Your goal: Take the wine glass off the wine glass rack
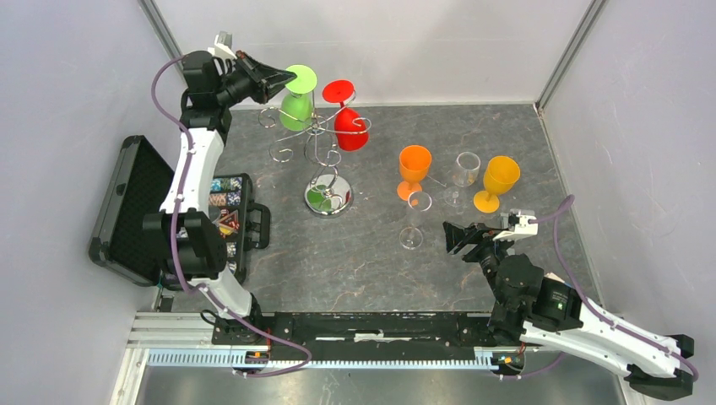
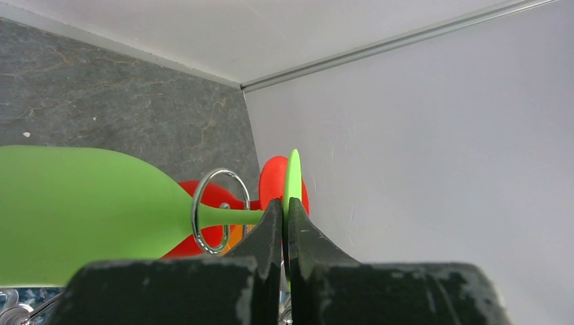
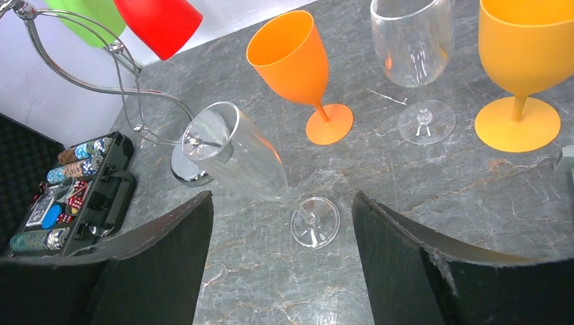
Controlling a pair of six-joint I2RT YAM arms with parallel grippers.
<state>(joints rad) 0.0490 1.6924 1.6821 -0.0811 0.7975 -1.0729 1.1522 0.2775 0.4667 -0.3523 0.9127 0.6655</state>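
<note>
The chrome wine glass rack (image 1: 322,143) stands at the back middle of the table on a round shiny base (image 1: 328,199). A green wine glass (image 1: 296,99) hangs upside down from one of its arms, its stem through a wire loop (image 2: 218,211). My left gripper (image 1: 284,82) is shut on the thin green foot (image 2: 293,177) of that glass. A red wine glass (image 1: 348,122) hangs beside it on the rack. My right gripper (image 1: 450,235) hovers open near the table's front right, nothing between its fingers (image 3: 162,250).
A clear flute (image 1: 413,219), an orange glass (image 1: 414,169), a clear wine glass (image 1: 463,175) and a yellow-orange glass (image 1: 496,181) stand upright right of the rack. An open black case (image 1: 169,211) of poker chips lies at the left. Grey walls close in behind.
</note>
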